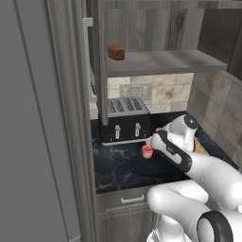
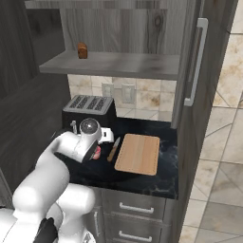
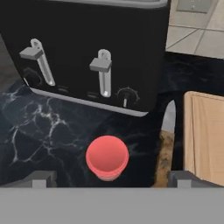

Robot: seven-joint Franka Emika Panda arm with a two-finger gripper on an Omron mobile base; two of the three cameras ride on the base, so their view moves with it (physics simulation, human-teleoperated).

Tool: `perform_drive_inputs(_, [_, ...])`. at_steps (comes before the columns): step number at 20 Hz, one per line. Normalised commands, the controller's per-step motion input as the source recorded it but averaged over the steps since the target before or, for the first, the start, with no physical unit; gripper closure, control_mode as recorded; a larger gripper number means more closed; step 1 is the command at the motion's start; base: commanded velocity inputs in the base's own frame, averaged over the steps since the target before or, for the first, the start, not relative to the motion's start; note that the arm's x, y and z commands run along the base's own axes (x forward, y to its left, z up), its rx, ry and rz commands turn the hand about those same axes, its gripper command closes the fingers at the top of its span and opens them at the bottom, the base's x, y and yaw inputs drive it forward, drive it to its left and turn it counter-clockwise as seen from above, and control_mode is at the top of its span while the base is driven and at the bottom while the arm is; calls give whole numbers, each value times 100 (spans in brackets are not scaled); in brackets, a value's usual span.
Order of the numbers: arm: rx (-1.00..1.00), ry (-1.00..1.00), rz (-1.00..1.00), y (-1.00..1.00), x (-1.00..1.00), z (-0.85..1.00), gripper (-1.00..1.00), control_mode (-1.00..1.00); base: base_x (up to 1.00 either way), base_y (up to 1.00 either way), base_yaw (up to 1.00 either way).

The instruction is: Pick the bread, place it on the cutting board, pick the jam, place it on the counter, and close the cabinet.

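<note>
Two task items sit in the wrong order for the task sentence: bread (image 1: 116,52) is up on the cabinet shelf (image 1: 160,62), jam (image 3: 107,158) is already down on the counter (image 1: 118,163). Bread lies near the shelf's left end, well apart from everything else; not on the cutting board (image 2: 138,153), which is bare. So the bread step looks undone, the jam step looks done or close to it.

End effector (image 3: 109,179) hangs low over the jam, jaws spread wide, nothing between them. In the hand view the two dark fingertips (image 3: 38,178) stand on either side of the jar, clear of it on both sides, no contact I can see. Jar is upright, seen from above, standing on the counter just in front of the toaster (image 3: 87,52). Read: either just let go or about to grab; can't tell which from this alone.

Knife (image 3: 166,140) lies between jam and cutting board, blade pointing toward the toaster, handle just beside the board's edge. Jam is near the knife but apart from it, so the jar's spot avoids both knife and board.

Cabinet (image 2: 118,28) is open; door (image 2: 192,71) with its bar handle (image 2: 198,61) is swung out at the right, in the right base view. Open makes sense: the bread is in there to be fetched. Closing comes last.

Arm is folded low in front of the toaster; it needs to rise clear of the shelf's front edge to reach the bread.
</note>
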Motion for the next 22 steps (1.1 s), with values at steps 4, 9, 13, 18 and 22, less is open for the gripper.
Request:
perform_drive_inputs(4, [0, -6, 0, 0, -15, 17, -100, -100, 0, 0, 0])
perform_drive_inputs(9, [0, -8, 0, 0, -20, 29, -100, -100, 0, 0, 0])
perform_drive_inputs(13, [0, -8, 0, 0, -19, 36, -100, -100, 0, 0, 0])
perform_drive_inputs(18, [0, -7, 0, 0, -16, 34, -100, -100, 0, 0, 0])
perform_drive_inputs(22, [0, -5, 0, 0, -13, 34, -100, -100, 0, 0, 0])
